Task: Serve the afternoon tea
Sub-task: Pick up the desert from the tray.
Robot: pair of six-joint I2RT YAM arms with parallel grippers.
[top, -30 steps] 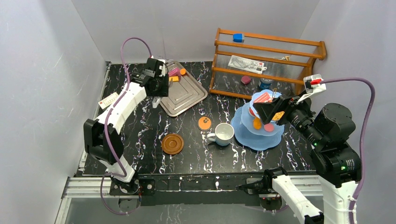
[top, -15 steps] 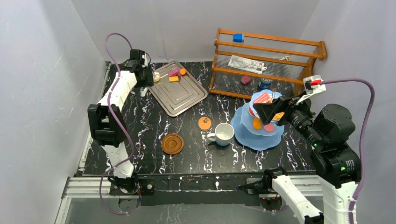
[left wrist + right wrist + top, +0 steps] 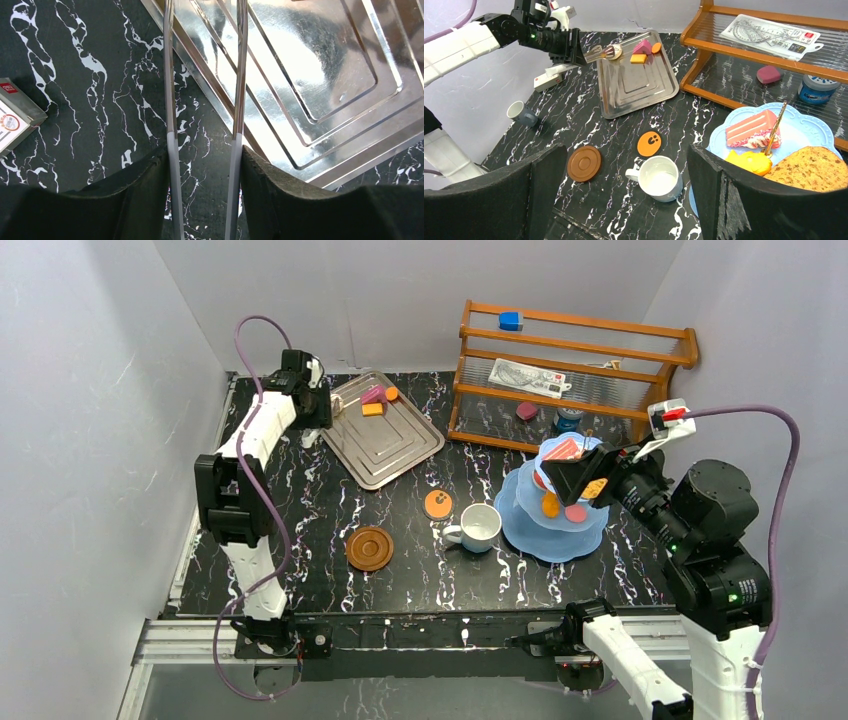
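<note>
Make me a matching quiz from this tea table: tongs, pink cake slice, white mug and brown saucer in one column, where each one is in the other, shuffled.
1 tongs
2 pink cake slice
3 white mug
4 brown saucer

A top tier of the blue stand
B flat on the table, nothing on it
C held in the left gripper
D upright beside the stand's base

Pairs: 1-C, 2-A, 3-D, 4-B
</note>
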